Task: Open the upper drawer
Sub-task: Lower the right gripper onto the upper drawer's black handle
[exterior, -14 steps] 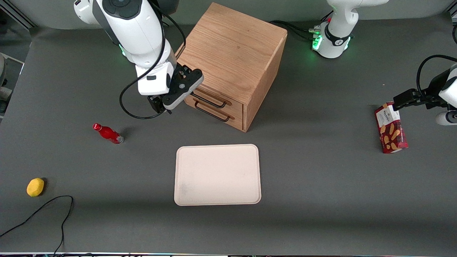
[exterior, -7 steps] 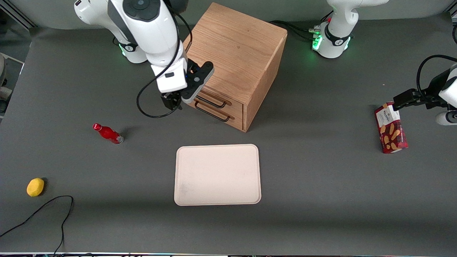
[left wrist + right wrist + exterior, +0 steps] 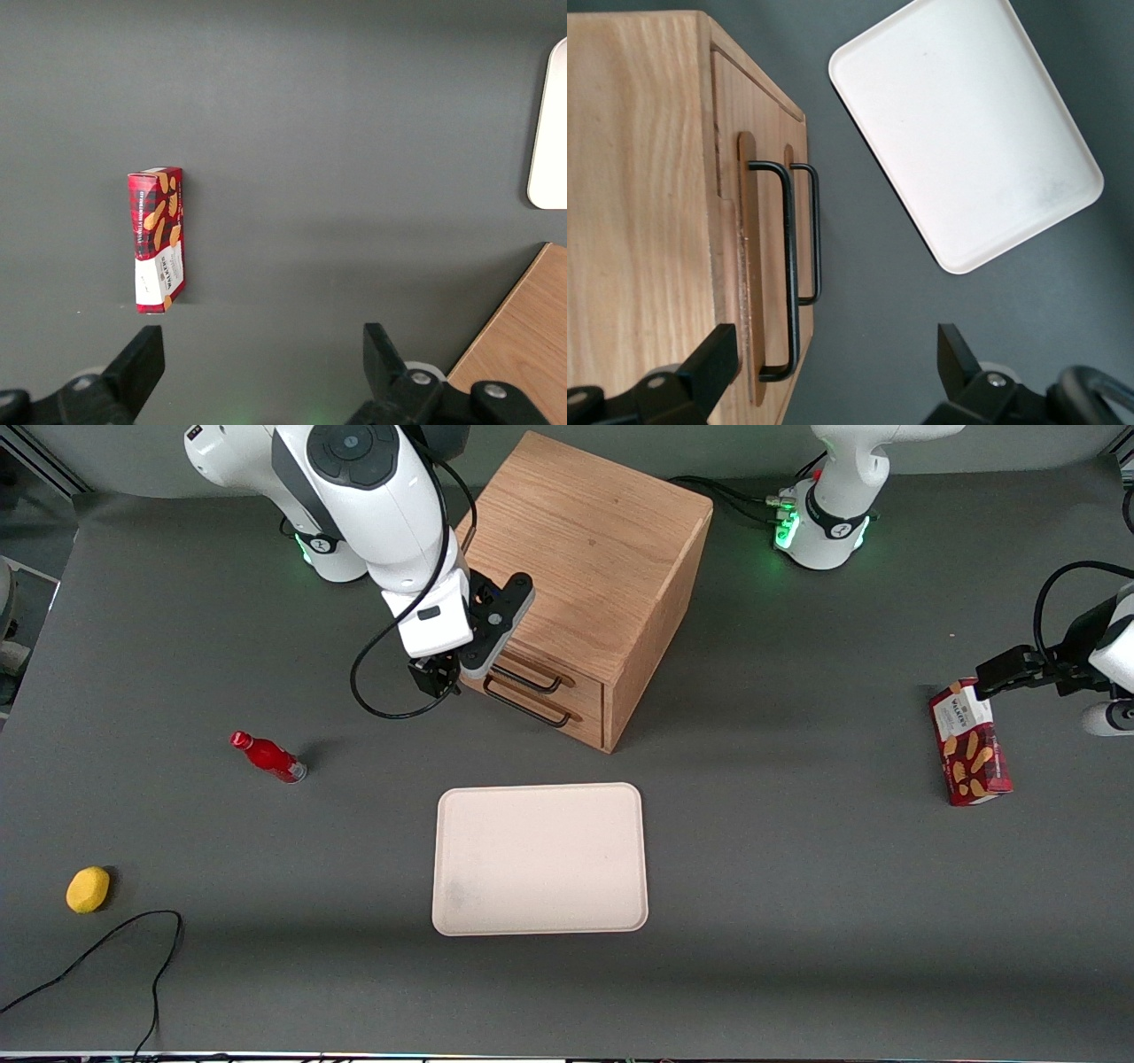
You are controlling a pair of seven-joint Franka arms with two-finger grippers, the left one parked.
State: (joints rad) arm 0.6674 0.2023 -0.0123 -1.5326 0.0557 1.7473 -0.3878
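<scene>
The wooden cabinet (image 3: 580, 558) stands at the middle of the table with both drawers shut. The upper drawer (image 3: 583, 691) carries a thin black bar handle (image 3: 530, 681), just above the lower drawer's handle (image 3: 527, 707). My right gripper (image 3: 436, 680) is open and empty. It hangs high in front of the drawer fronts, at their end toward the working arm. In the right wrist view the upper handle (image 3: 789, 266) runs along the drawer front (image 3: 749, 266). Its end lies below the open fingers (image 3: 713, 363), nearer to one of them, untouched. The gripper's midpoint (image 3: 833, 365) is over bare table.
A cream tray (image 3: 540, 859) lies nearer the front camera than the cabinet, also in the right wrist view (image 3: 966, 133). A red bottle (image 3: 267, 755), a yellow fruit (image 3: 88, 889) and a black cable (image 3: 106, 948) lie toward the working arm's end. A red biscuit box (image 3: 968, 742) lies by the parked arm.
My gripper has moved sideways toward the cabinet, from beside its corner to in front of the drawer handles' end. The drawers have not moved.
</scene>
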